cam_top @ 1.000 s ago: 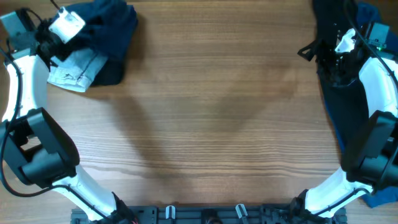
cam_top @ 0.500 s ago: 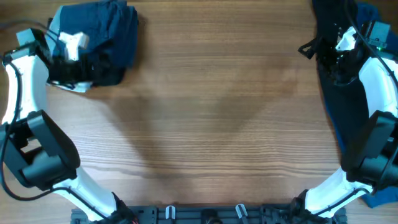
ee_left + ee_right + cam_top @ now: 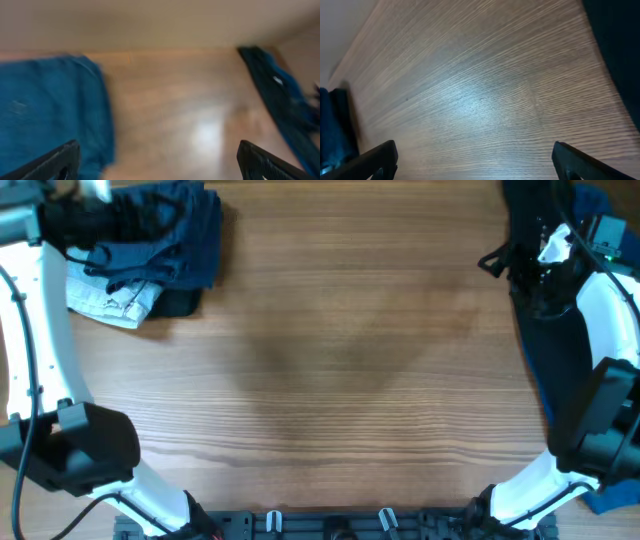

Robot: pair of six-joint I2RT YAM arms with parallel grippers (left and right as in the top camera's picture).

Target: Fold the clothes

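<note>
**woodgrain_fan:** what's the surface like in this one? and can you see any of the room?

**yam_watcher:** it's one wooden table (image 3: 350, 360), mid-brown, with the grain running side to side from overhead and the whole middle bare wood. each wrist cam shows a soft glare patch on the wood ahead of its fingers. not much room to see. past the table's far edge, the left wrist cam has a pale beige wall (image 3: 150, 20), and that whole frame is smeared.

**woodgrain_fan:** where are the clothes then?

**yam_watcher:** two lots, well apart. a blue heap (image 3: 165, 235) is bunched well below the left pincer (image 3: 160, 167), and in its own cam the heap lies ahead and off to one side. they don't touch. a pale denim piece (image 3: 110, 300) pokes out from under the heap, with a black bit (image 3: 180, 305) next to it. the dark navy garment (image 3: 545, 350) runs long along the opposite table edge, under the right arm. in the right pincer's (image 3: 475, 167) cam it lies ahead and off to the right side.

**woodgrain_fan:** are the pincers grabbing anything?

**yam_watcher:** nope. both are spread wide, with fingertips out at the frame corners and table between them, plus an edge of the blue heap in the left one's view.
</note>
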